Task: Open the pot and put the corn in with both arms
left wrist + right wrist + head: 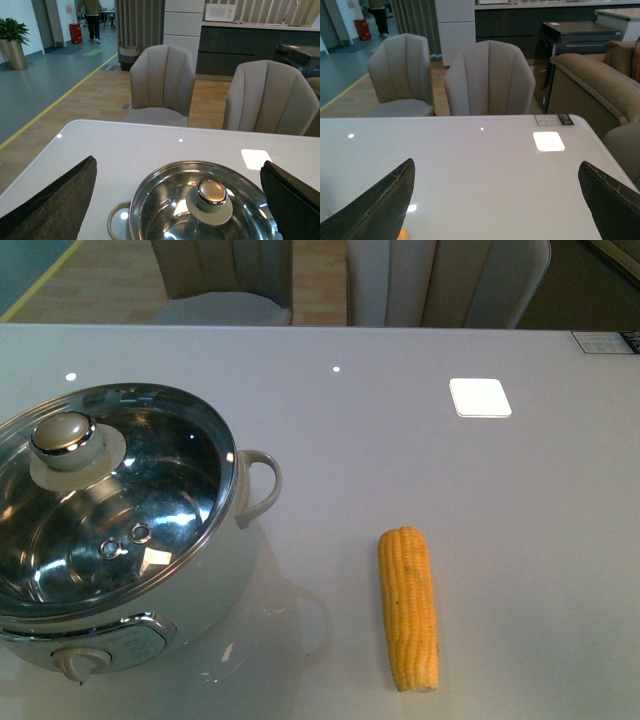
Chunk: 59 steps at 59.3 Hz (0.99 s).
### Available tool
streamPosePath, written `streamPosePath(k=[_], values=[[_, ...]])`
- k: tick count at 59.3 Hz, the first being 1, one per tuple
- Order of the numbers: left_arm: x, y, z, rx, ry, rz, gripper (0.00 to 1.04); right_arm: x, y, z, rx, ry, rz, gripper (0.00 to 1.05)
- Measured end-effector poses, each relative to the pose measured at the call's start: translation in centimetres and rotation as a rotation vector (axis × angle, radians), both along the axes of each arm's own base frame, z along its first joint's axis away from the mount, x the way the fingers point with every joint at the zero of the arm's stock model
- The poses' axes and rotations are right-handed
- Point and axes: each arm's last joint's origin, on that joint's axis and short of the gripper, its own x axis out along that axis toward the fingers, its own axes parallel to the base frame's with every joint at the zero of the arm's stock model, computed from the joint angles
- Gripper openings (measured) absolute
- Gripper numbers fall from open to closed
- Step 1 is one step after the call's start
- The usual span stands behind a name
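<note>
The white pot [218, 598] stands at the table's near left, its loop handle [262, 485] facing right. Its glass lid [150, 502] sits on it, cream knob [63, 437] on top. The yellow-orange corn [408, 607] lies on the table to the pot's right, lengthwise towards me. Neither arm shows in the front view. My left gripper [178, 164] hangs open above the pot [118, 220], its fingers wide on either side of the lid knob [212, 193] and clear of it. My right gripper [496, 165] is open over bare table, with only a sliver of corn [402, 234] by one finger.
A white square patch [480, 397] lies on the table at the far right. A printed label [605, 341] sits at the far right corner. Beige chairs [445, 282] stand just beyond the table's far edge.
</note>
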Motion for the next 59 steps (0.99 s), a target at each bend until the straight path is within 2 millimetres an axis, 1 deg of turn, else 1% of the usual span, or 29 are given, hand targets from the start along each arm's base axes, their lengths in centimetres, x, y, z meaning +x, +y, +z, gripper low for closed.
streamPosePath(k=[33, 35, 39, 41, 44, 47, 50, 54, 59], values=[[0.0, 0.0, 0.0, -0.001, 0.002, 0.003, 0.98, 0.0, 0.0, 0.0, 0.000, 0.000, 0.000, 0.96], [0.0, 0.0, -0.1, -0.008, 0.059, 0.025, 0.98, 0.0, 0.0, 0.0, 0.000, 0.000, 0.000, 0.96], [0.2, -0.3, 0.0, -0.006, 0.288, 0.062, 0.98, 0.0, 0.0, 0.0, 0.000, 0.000, 0.000, 0.96], [0.4, -0.5, 0.1, 0.000, 0.325, 0.052, 0.98, 0.0, 0.0, 0.0, 0.000, 0.000, 0.000, 0.96], [0.9, -1.0, 0.6, 0.011, 0.345, 0.025, 0.98, 0.0, 0.0, 0.0, 0.000, 0.000, 0.000, 0.96], [1.9, -1.4, 1.7, 0.011, 0.312, 0.012, 0.98, 0.0, 0.0, 0.0, 0.000, 0.000, 0.000, 0.96], [2.8, -1.7, 2.3, 0.010, 0.289, 0.004, 0.98, 0.0, 0.0, 0.0, 0.000, 0.000, 0.000, 0.96], [4.1, -2.1, 2.2, 0.008, 0.283, -0.024, 0.98, 0.0, 0.0, 0.0, 0.000, 0.000, 0.000, 0.96], [6.1, -2.6, 1.6, 0.005, 0.298, -0.056, 0.98, 0.0, 0.0, 0.0, 0.000, 0.000, 0.000, 0.96]])
